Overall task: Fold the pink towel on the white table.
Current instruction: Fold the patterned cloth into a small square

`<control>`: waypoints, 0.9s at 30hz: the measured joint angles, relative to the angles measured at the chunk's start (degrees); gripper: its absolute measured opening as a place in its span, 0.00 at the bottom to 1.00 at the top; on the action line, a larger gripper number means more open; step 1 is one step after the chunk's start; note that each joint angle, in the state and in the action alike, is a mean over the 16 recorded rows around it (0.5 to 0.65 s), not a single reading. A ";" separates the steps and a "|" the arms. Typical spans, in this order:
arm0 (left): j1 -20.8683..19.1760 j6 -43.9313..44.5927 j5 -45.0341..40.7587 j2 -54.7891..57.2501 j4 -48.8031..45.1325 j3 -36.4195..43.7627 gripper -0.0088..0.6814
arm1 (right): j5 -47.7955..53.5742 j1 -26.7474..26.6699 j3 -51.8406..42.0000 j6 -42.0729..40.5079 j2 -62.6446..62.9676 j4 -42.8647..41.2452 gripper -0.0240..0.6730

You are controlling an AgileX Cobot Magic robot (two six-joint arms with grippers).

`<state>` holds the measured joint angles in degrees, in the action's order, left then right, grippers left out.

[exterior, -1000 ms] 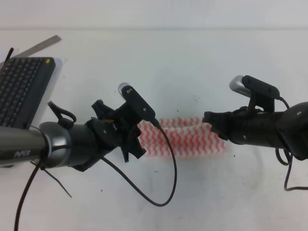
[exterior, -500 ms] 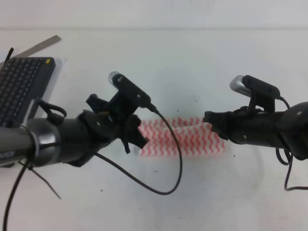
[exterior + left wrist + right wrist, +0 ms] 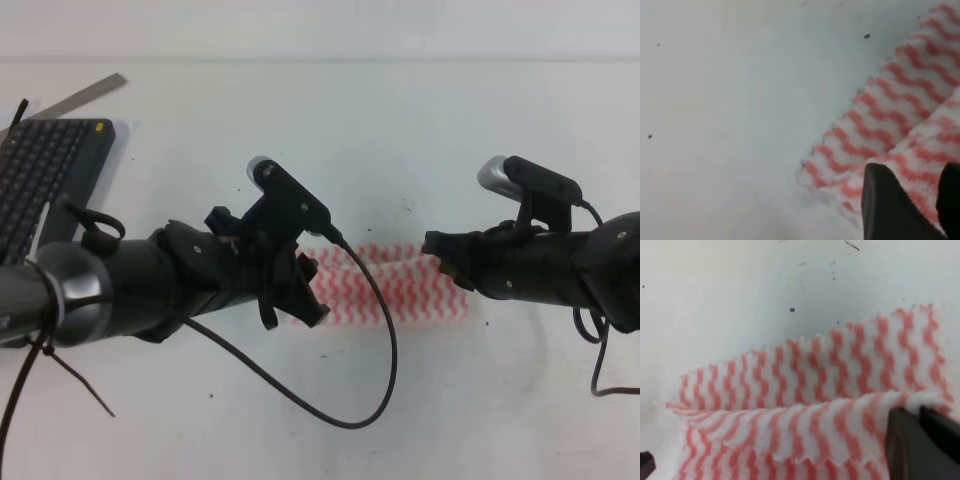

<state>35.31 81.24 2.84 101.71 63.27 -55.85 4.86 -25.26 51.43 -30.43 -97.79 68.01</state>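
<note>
The pink towel (image 3: 400, 288) lies on the white table (image 3: 400, 130) as a long strip, doubled over lengthwise, between my two arms. My left gripper (image 3: 305, 292) is at the strip's left end. In the left wrist view its dark fingers (image 3: 887, 205) stand apart over the pink towel (image 3: 880, 115) with nothing pinched between them. My right gripper (image 3: 433, 248) is at the strip's upper right. Seen from the right wrist, its fingers (image 3: 907, 445) are shut on the top layer's edge of the pink towel (image 3: 805, 385).
A dark grey keyboard (image 3: 45, 185) lies at the left edge, with a metal ruler (image 3: 85, 95) behind it. A black cable (image 3: 375, 340) loops from the left wrist over the table in front of the towel. Tiny dark specks dot the tabletop.
My left arm swung a little left, then came back right over the towel's left end, and the strip's left end has stayed where it was. The right arm has stayed put.
</note>
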 joint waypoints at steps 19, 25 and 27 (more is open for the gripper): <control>0.00 0.10 -1.91 2.70 -0.44 -6.32 0.33 | 0.00 -0.01 0.00 -0.18 -0.03 -0.01 0.01; 0.01 0.10 -2.69 5.71 -0.41 -6.77 0.33 | 0.00 -0.01 0.00 -0.24 -0.03 -0.01 0.02; 0.01 0.10 -2.33 6.84 -0.41 -6.77 0.33 | 0.00 -0.01 0.00 -0.25 -0.03 -0.01 0.02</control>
<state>35.32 81.34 0.51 108.55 62.86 -62.62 4.86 -25.26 51.44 -30.69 -97.83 68.00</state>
